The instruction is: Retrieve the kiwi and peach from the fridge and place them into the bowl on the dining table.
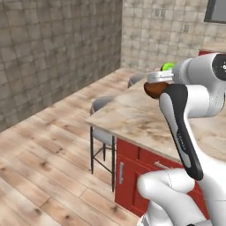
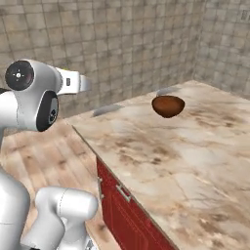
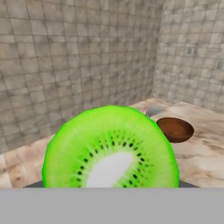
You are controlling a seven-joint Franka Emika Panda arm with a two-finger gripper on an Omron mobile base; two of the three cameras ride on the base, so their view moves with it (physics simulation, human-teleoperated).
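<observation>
In the hand view the kiwi [image 3: 110,148] sits right in front of the lens, its cut face showing a bright green ring, dark seeds and a pale core. It hides the fingers completely, so the hold has to be read from its place: it sits where the tips would rise, which suggests the end effector is clamped on it, though the contact itself cannot be seen.

Past the fruit in that view lies the beige veined counter [image 3: 205,153], and on it the bowl [image 3: 175,129], dark reddish-brown, upright, with nothing inside as far as its inner wall shows. Bowl and kiwi are apart.

The left base view gives what the hand view cannot: the white arm bent in the foreground, and above its elbow a small sliver of green, the kiwi [image 1: 167,66], peeking out at the wrist. Just below it a brown curve of the bowl [image 1: 155,89] shows beside the arm, the rest covered by the forearm. The counter [image 1: 132,119] has a red base, and a grey stool [image 1: 102,132] stands tucked at its near corner on the wooden floor.

The right base view shows the bowl [image 2: 168,105] whole and unobstructed, standing towards the far end of the counter [image 2: 185,166], well clear of its edges. Stone-tiled walls close the room behind.
</observation>
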